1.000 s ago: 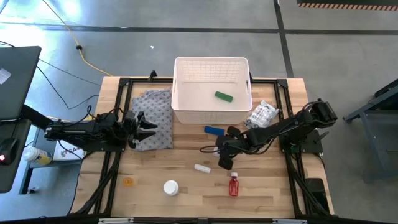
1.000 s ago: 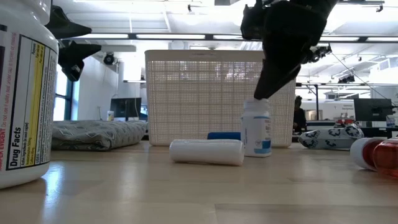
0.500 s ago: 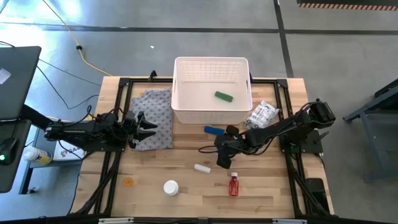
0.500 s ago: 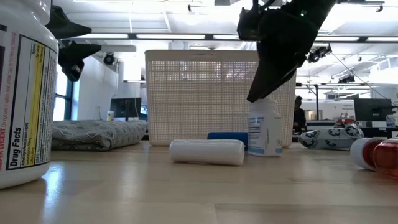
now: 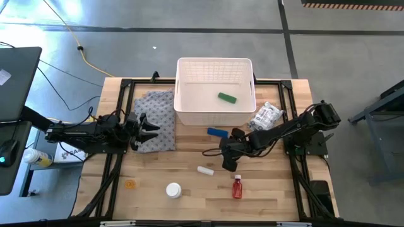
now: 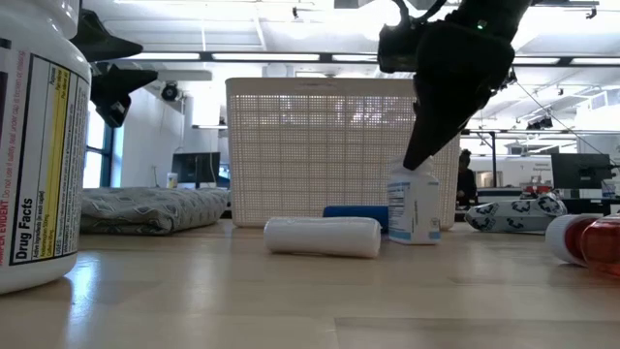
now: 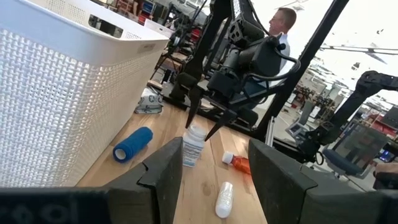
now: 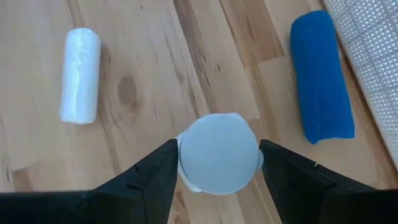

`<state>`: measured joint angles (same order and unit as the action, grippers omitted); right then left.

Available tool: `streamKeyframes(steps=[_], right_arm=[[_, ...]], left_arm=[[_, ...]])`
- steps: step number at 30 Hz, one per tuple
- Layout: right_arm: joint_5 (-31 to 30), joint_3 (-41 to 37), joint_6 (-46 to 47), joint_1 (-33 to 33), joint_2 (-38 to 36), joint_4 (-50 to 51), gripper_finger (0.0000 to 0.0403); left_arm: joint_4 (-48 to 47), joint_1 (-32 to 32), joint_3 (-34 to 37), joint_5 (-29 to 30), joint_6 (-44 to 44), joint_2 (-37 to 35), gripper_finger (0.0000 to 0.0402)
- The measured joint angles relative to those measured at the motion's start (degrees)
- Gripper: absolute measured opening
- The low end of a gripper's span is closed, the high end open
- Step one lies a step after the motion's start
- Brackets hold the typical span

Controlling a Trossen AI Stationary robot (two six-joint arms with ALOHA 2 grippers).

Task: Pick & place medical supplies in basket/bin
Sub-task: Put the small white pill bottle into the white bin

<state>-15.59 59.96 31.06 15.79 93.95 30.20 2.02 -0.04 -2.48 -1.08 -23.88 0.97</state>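
Observation:
A white pill bottle [image 8: 217, 152] with a blue label [image 6: 415, 208] stands on the table in front of the white basket [image 5: 214, 63]. My right gripper [image 5: 228, 162] slants down over it, shut on its cap, and hides it in the high view. A green tube [image 5: 227, 97] lies inside the basket. A blue roll [image 8: 320, 78], a white roll [image 8: 81, 74], a red bottle [image 5: 237, 187], a white-capped bottle [image 5: 173, 190] and a crinkly packet [image 5: 265, 116] lie on the table. My left gripper [image 5: 148, 129] waits open above the grey cloth [image 5: 156, 116]. My right gripper has the pill bottle's cap [image 8: 186, 155] between its two fingers, one on each side with no gap showing. The fingers [image 7: 189, 118] come from above, slanting down from the table's right. The bottle's base rests on the table and it leans slightly.
The blue roll lies close beside the bottle, just in front of the basket's near wall [image 6: 320, 155]. The white roll lies just nearer on the table. The large labelled bottle [image 6: 34, 155] stands at the near edge. Bare wood shows between the rolls and the red bottle.
The pill bottle has shifted a little toward the table's right beneath my right gripper and now leans slightly where it stood upright. My right gripper has stayed over it.

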Motion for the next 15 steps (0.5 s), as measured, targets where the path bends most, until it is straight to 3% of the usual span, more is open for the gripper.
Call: streamKeyframes(steps=[10, 15], right_arm=[[-0.95, 0.02, -1.46, 0.00, 0.00, -0.57, 0.0159], [-0.22, 0.02, -1.52, 0.00, -0.53, -2.06, 0.0157]], left_arm=[[0.00, 0.00, 0.00, 0.00, -0.02, 0.00, 0.0216], [0.00, 0.01, 0.00, 0.02, -0.02, 0.00, 0.0216]])
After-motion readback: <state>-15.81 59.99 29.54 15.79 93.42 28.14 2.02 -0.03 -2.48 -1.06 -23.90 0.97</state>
